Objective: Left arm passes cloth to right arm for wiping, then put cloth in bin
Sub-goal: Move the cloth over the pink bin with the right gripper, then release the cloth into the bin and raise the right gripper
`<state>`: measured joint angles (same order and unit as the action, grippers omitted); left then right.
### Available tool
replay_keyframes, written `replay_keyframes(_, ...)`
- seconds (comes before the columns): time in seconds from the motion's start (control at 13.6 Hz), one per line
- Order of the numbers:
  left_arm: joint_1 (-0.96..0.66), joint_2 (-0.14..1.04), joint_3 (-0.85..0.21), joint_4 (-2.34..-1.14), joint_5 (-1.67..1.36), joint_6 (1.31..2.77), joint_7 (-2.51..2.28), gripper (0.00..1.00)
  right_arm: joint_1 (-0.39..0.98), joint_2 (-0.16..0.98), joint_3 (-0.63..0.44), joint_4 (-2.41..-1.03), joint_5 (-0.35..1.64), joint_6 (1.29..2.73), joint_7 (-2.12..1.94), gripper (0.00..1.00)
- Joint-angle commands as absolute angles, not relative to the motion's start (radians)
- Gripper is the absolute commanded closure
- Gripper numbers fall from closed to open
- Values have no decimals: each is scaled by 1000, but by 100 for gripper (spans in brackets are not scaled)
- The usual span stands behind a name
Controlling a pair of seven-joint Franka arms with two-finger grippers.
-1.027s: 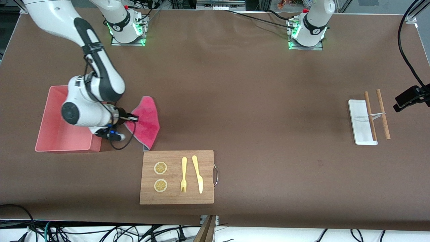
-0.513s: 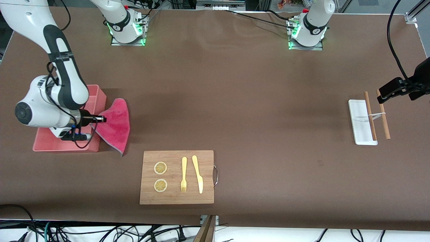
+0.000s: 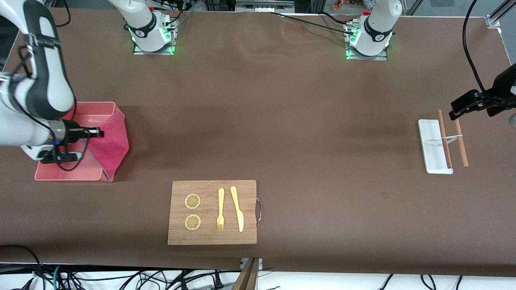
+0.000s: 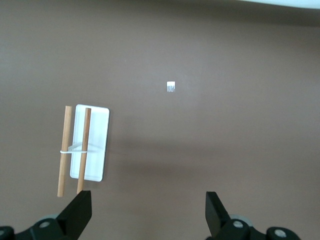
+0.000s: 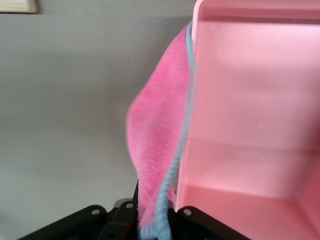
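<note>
While both arms are reaching out from their bases, the brown desk (image 3: 282,121) is carrying these items, largest first. Right arm (image 3: 36,72): bending over the bin at its own end of the desk. Left arm (image 3: 489,94): waiting above its own end of the desk, only its dark wrist showing in the front view. Bin (image 3: 66,174): pink tub, sitting flat on the desk. Wooden board (image 3: 212,212): lying nearer the front camera than the bin, bearing two lemon slices, a fork and a knife. Cloth (image 3: 115,143): magenta, hanging from the right hand, draping across the bin's wall. White tray (image 3: 433,147): lying with two brown sticks beside it. Right hand (image 3: 98,132): clamped together on the cloth, over the bin. Left hand (image 4: 148,212): fingers standing apart, holding nothing.
</note>
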<state>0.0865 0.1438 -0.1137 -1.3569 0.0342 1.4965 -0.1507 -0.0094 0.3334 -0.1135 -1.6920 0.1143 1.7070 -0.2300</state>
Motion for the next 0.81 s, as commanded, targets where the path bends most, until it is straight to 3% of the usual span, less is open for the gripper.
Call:
replay_keyframes(0.0,86,135,-118,-1351,20,1462,-160,0,-17,286,-120,-1632,68,1600,-235,100)
replay_keyframes(0.59,87,135,-140,-1359,-3,1437,-156,0,-84,146,-118,-1747,-55,1612,-284,100)
replay_keyframes(0.66,89,138,-140,-1368,-3,1437,-156,0,-100,141,-118,-1768,-55,1618,-290,97)
replay_keyframes(0.73,97,138,-140,-1373,-3,1437,-156,0,-101,137,-118,-1769,-57,1611,-293,77)
